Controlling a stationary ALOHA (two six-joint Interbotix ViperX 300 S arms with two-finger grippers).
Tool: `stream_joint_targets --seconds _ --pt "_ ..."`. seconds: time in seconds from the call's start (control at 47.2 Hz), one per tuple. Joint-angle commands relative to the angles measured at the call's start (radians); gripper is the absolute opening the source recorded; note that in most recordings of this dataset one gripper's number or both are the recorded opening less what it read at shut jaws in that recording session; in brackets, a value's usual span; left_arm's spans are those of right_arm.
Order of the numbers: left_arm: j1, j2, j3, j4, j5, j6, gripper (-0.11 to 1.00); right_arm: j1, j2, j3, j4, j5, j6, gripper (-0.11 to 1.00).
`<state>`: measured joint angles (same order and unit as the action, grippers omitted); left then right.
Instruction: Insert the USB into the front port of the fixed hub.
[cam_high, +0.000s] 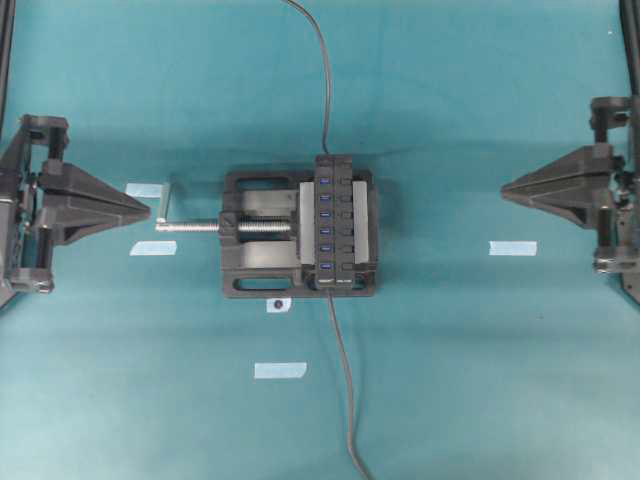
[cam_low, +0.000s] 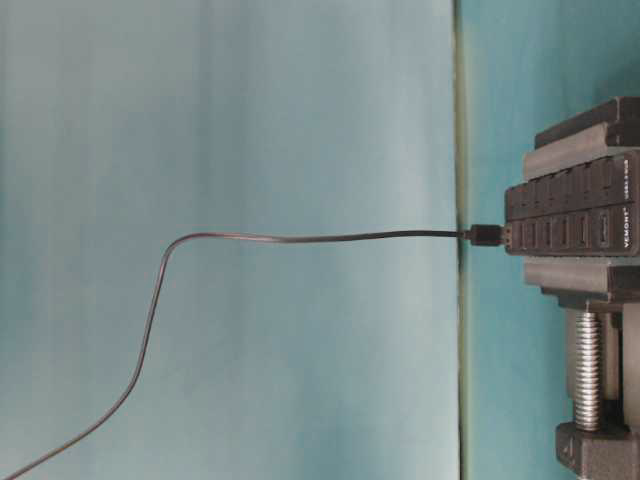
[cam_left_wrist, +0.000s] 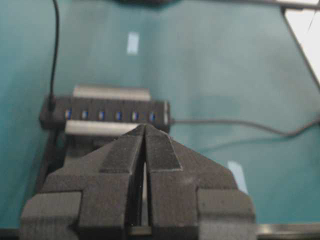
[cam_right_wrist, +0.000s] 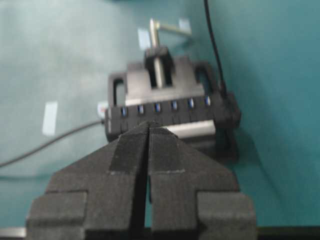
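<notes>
Both grippers sit pulled back at the table edges, jaws pinched together, holding nothing. The left gripper (cam_high: 148, 209) points at the vise (cam_high: 255, 238) screw handle, tip just beside it. The hub (cam_high: 334, 221) is clamped in the vise midway between the two, well apart from the right gripper (cam_high: 503, 187). A USB (cam_low: 488, 235) plug already sits in the hub's end port, cable (cam_low: 300, 237) trailing away.

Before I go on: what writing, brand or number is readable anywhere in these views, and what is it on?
"VEMONT" reads along the end of the fixed hub in the table-level view.
A second, smaller line of print beside it on the same face is too small to read.
The tape strips on the table carry no writing that can be seen.
Nothing is readable in the overhead or wrist views.
</notes>
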<state>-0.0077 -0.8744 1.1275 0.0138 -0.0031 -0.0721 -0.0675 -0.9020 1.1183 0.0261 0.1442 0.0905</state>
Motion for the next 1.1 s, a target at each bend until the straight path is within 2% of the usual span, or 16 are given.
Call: stream_joint_targets --seconds 0.0,0.402,0.762,1.079 --pt "0.0 0.002 -0.029 0.005 0.006 0.006 0.0 -0.003 0.028 -0.048 -0.003 0.043 0.009 -0.02" --pt "0.003 0.008 -0.034 0.003 0.058 0.018 0.0 -0.049 0.164 -0.112 -0.037 0.114 0.005 -0.02" --pt "0.003 -0.008 -0.025 0.003 0.092 0.018 0.0 -0.115 0.333 -0.193 -0.123 0.114 0.005 -0.02" --pt "0.002 -0.028 -0.043 0.003 0.183 0.02 0.0 -0.155 0.456 -0.233 -0.129 0.081 -0.011 -0.02"
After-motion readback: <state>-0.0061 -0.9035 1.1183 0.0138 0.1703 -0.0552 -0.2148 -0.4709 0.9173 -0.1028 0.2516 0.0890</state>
